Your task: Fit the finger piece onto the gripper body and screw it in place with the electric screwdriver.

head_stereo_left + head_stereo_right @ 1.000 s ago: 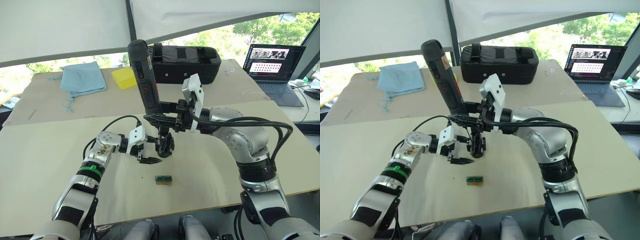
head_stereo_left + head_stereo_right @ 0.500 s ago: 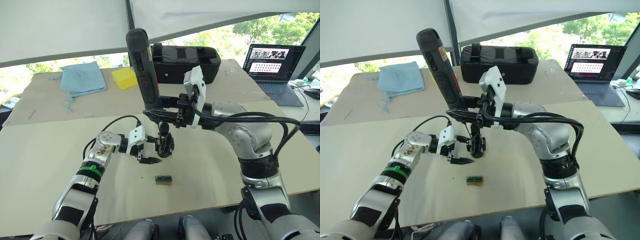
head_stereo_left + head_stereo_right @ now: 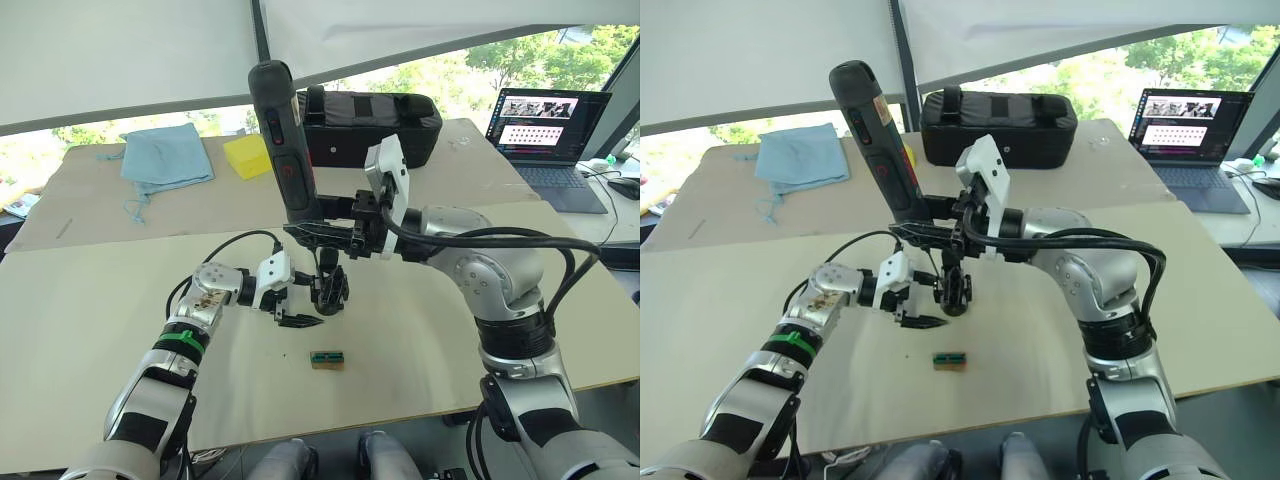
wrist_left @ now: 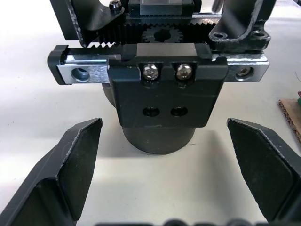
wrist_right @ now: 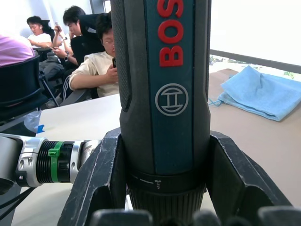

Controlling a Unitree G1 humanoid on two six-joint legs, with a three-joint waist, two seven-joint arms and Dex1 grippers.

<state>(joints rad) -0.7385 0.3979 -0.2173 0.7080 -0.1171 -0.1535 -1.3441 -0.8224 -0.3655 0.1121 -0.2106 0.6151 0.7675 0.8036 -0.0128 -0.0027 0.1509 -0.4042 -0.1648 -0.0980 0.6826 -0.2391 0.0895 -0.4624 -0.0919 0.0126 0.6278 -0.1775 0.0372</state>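
Your right gripper (image 3: 940,232) clamps the thick dark cylindrical electric screwdriver (image 3: 880,150) above the chunky black gripper body (image 3: 330,288); your left gripper (image 3: 292,305), spread wide, holds nothing, so the body may twist.

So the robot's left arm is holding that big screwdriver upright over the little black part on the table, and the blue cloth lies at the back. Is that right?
Not quite: the right tool holds the screwdriver, not the left. The left eye view shows it, and the right wrist view shows those fingers clamped on its barrel. The left tool sits open beside the black part. The blue cloth does lie at the back.
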